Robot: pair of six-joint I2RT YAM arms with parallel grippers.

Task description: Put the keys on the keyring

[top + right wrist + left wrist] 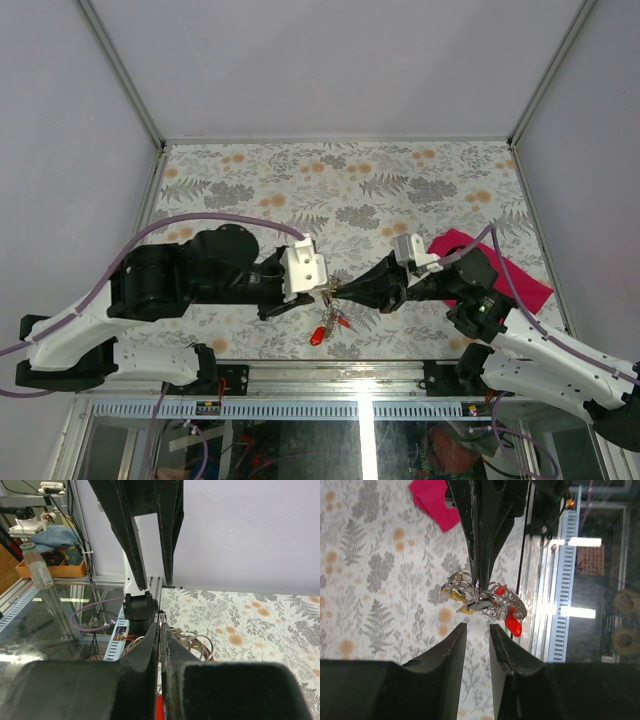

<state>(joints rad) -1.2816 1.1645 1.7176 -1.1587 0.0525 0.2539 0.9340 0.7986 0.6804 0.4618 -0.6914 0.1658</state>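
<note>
Two hands meet tip to tip near the middle of the near edge of the table (300,180), as seen in the top external view. The left hand (322,291) is reached in from the left, the right hand (340,292) from the right. The keys (325,325) are bunched just near of the two tips. A magenta cloth (510,270) is laid at the right side, well apart.

Left wrist view: the left hand (476,632) is parted narrowly, and nothing is held between its fingers (455,645). The right hand (478,585) is closed tight, with the wire of the keyring (459,578) caught at its tip. The keys (490,605) are clustered just beyond the left fingertips, with a red key head (512,626) toward the near edge and a yellow key head (462,607) on the far side. The magenta cloth (432,502) is shown at the top.

Right wrist view: the right hand (160,630) is pressed shut. Loops of the keyring (197,642) are seen just beside its tip. The left hand (156,580) is hung above, with its fingers (125,525) apart. A bottle (37,565) is stood off the table at the left. The bunch is held up off the table.
</note>
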